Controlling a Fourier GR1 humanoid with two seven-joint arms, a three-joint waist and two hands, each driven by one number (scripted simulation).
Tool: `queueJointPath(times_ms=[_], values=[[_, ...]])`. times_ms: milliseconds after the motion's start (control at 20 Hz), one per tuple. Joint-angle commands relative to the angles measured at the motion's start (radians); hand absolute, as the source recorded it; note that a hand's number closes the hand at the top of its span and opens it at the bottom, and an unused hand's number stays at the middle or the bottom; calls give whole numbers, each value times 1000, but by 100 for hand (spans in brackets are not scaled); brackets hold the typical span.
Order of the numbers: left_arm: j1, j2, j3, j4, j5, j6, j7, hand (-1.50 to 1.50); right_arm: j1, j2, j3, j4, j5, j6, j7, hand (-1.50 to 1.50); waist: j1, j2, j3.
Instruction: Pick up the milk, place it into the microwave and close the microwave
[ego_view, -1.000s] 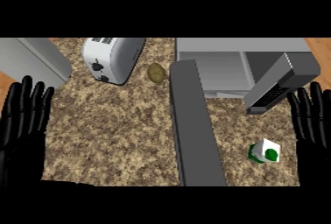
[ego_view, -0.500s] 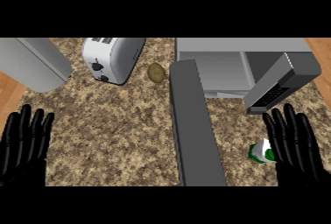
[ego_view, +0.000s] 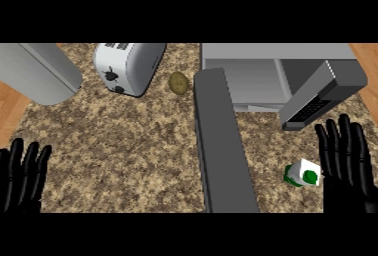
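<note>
The milk carton (ego_view: 302, 173), white with a green round mark on its face, lies on the speckled granite counter (ego_view: 125, 150) at the near right, to the right of the microwave's open door (ego_view: 224, 145), which juts toward the near edge as a long dark grey slab. The right hand (ego_view: 347, 165) stands just beside the carton on its right, fingers straight and slightly spread, pointing away toward the far side; the carton sits level with the lower part of those fingers, close to or touching the innermost one, and nothing is curled round it. The microwave (ego_view: 277, 70) occupies the far right, its pale interior showing behind the door's hinge, with a grey panel bearing dark buttons (ego_view: 319, 97) slanting across in front of it. The left hand (ego_view: 22, 177) shows at the near left edge, open with fingers up and apart, well apart from the carton. At the far side stand a white toaster (ego_view: 127, 65), a brown potato (ego_view: 178, 82) just right of it, and a large grey rounded object (ego_view: 37, 70) at the far left.
</note>
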Motion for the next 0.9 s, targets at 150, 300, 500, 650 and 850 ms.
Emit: queueJointPath(times_ms=[150,300,500,650,850], values=[[31,-17,-12,7,-7,-25,-43,-150,-17,3,-106,184,-59,-13,-128,-150,-1,1,1],[87,2,50,-23,59,-64,-49,-150,82,-2,-90,129,-70,12,-138,-150,-2,0,0],[179,-3,34,-17,62,-118,-129,-150,34,-21,-199,317,-134,41,-240,-150,3,0,1],[128,-21,16,-24,28,-73,-69,-150,118,2,-189,309,-128,36,-295,-150,-5,0,1],[185,-20,1,-87,25,-96,-69,-150,44,-32,-292,462,-184,69,-360,-150,0,0,1]])
